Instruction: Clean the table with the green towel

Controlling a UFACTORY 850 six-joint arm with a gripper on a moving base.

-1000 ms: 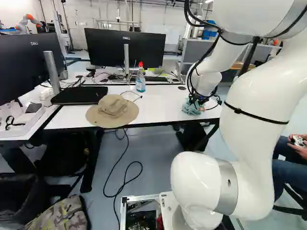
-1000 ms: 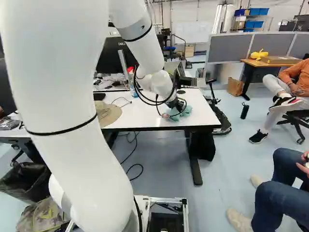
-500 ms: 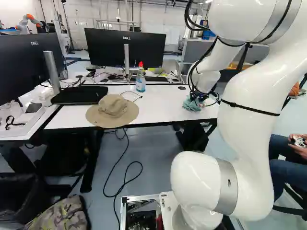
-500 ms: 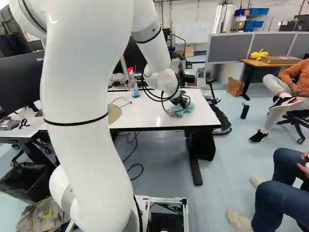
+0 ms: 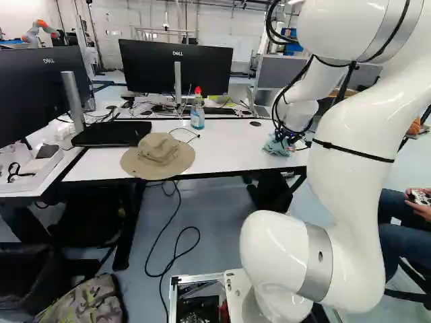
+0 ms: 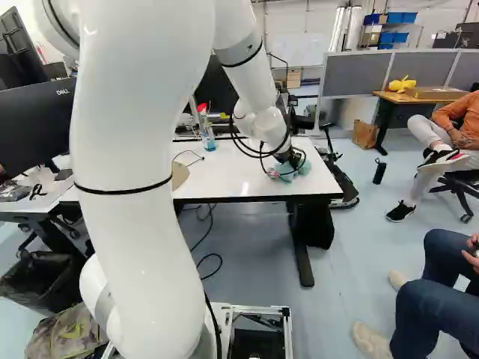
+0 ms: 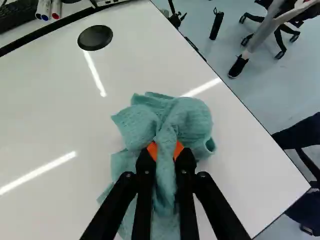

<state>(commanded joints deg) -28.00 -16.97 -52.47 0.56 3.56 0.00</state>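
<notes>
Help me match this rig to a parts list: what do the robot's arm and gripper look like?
The arm is glossy white with rounded segments, silver-grey joint bands and a thin black strap. Black cables loop around its upper part. The gripper has slim black jaws with orange pads.

Bright room light; dim shade below the front edge of the table (image 5: 229, 145). Wrist view: three pale glare streaks on the tabletop, one reaching the side edge. Base views: glossy highlights on the arm (image 5: 357, 202).
</notes>
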